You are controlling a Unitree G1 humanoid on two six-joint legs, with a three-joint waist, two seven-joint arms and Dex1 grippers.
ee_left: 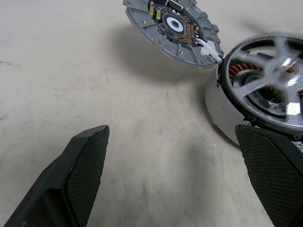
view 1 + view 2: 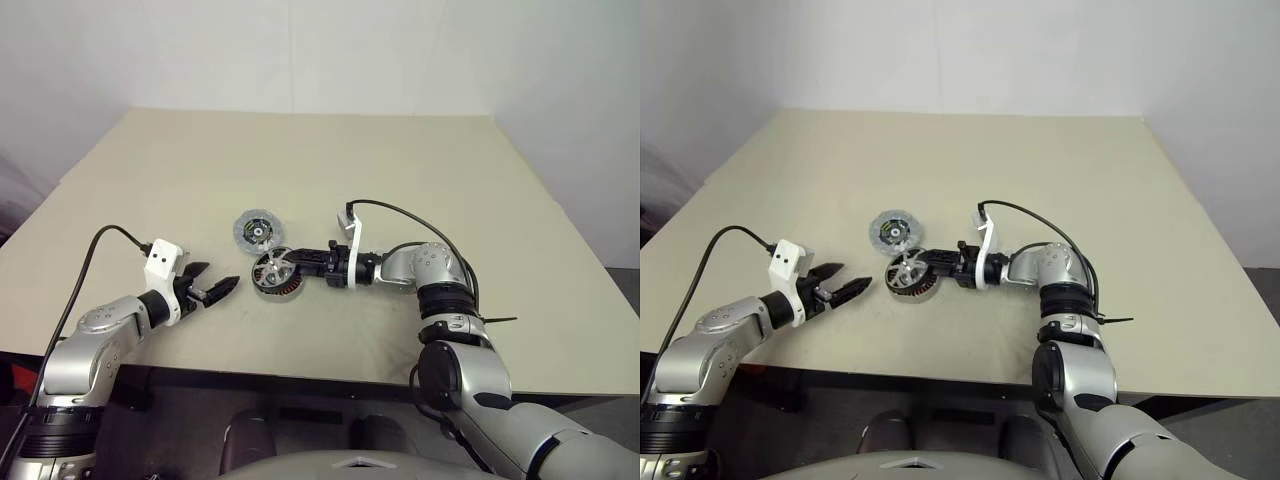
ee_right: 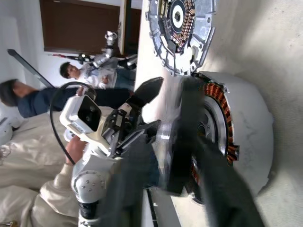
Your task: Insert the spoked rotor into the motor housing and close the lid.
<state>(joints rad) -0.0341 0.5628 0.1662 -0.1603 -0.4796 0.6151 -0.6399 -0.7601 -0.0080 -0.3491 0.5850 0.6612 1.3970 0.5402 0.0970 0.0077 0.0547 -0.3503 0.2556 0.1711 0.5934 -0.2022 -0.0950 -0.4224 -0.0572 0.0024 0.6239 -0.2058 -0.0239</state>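
rotor: spoked rotor (image 1: 271, 90) sat tilted in motor housing (image 2: 278, 284), mid-table
lid: lid (image 2: 256, 231) lay touching housing's far side
right gripper (image 2: 290, 264): at rotor, grip unclear
left gripper (image 2: 214, 287): spread wide, empty, near housing

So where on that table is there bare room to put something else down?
Plenty: the table is bare from the lid to its far edge, and to the right of the right arm. It is crowded in the near middle, where the lid, the motor housing, the rotor and both pincers, left and right, sit close.
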